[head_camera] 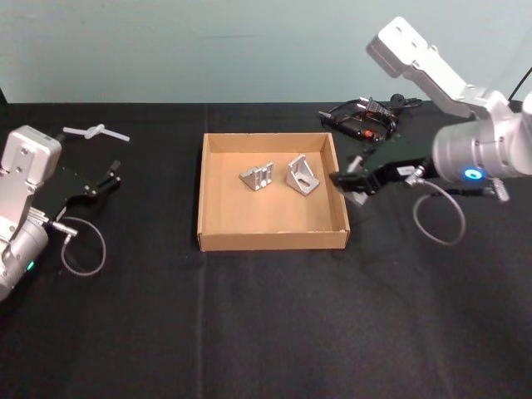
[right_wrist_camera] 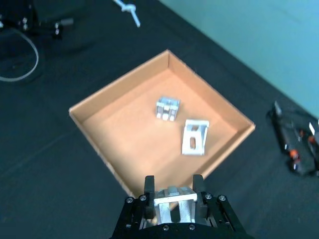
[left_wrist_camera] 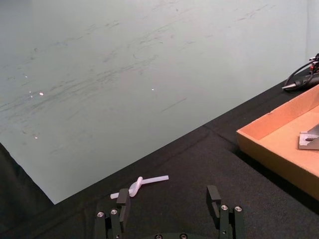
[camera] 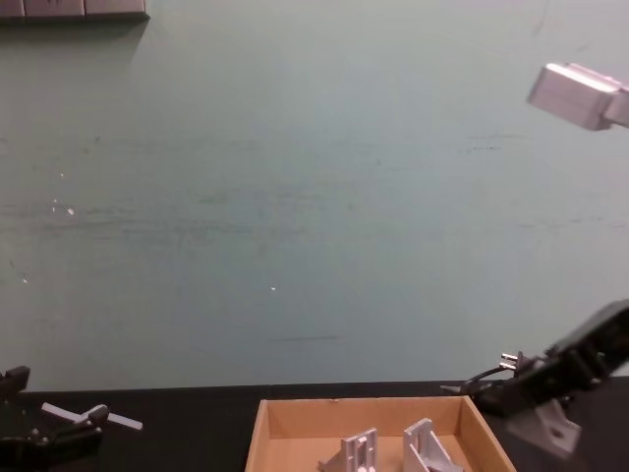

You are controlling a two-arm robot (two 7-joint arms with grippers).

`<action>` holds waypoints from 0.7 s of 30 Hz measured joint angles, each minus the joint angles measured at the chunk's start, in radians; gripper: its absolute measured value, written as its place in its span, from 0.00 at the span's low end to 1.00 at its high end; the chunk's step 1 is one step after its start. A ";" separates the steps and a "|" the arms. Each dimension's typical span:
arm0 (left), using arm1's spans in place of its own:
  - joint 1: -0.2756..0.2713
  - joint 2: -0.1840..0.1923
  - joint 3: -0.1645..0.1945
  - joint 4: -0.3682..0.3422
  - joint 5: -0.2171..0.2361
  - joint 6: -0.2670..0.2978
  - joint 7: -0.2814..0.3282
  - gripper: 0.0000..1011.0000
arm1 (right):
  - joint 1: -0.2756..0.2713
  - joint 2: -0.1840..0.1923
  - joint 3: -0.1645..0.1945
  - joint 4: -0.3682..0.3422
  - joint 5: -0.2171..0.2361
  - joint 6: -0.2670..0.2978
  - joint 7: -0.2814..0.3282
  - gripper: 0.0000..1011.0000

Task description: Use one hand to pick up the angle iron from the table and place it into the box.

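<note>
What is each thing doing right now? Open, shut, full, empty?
Box: open on top, two brackets inside.
Brackets: lying on the box floor.
Third bracket: held above the table, beside the box.
Right tool: shut on the third bracket.
Left tool: open, empty.

I see a plain tan cardboard box (head_camera: 273,239) on the matte black tabletop (head_camera: 266,332), silvery metal angle brackets (head_camera: 258,176) inside (no markings), pale teal wall (camera: 295,197) behind.

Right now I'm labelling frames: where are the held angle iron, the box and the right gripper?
held angle iron (right_wrist_camera: 173,204): right wrist view, its top face.
box (head_camera: 272,239): head view, near wall.
right gripper (head_camera: 342,180): head view, between fingertips.
</note>
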 joint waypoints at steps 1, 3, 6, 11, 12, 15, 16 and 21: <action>0.000 0.000 0.000 0.000 0.000 0.000 0.000 0.99 | 0.007 -0.016 -0.007 0.017 -0.009 -0.021 -0.005 0.45; 0.000 0.000 0.000 0.000 0.000 0.000 0.000 0.99 | 0.017 -0.040 -0.016 0.043 -0.021 -0.052 -0.011 0.45; 0.000 0.000 0.000 0.000 0.000 0.000 0.000 0.99 | 0.031 -0.064 -0.025 0.073 -0.035 -0.078 -0.016 0.45; 0.000 0.000 0.000 0.000 0.000 0.000 0.000 0.99 | 0.057 -0.120 -0.053 0.137 -0.076 -0.127 -0.027 0.45; 0.000 0.000 0.000 0.000 0.000 0.000 0.000 0.99 | 0.059 -0.127 -0.056 0.146 -0.081 -0.133 -0.028 0.45; 0.000 0.000 0.000 0.000 0.000 0.000 0.000 0.99 | 0.066 -0.158 -0.070 0.170 -0.102 -0.157 -0.033 0.45; 0.000 0.000 0.000 0.000 0.000 0.000 0.000 0.99 | 0.068 -0.166 -0.074 0.177 -0.107 -0.164 -0.034 0.45; 0.000 0.000 0.000 0.000 0.000 0.000 0.000 0.99 | 0.061 -0.215 -0.087 0.224 -0.136 -0.224 -0.053 0.45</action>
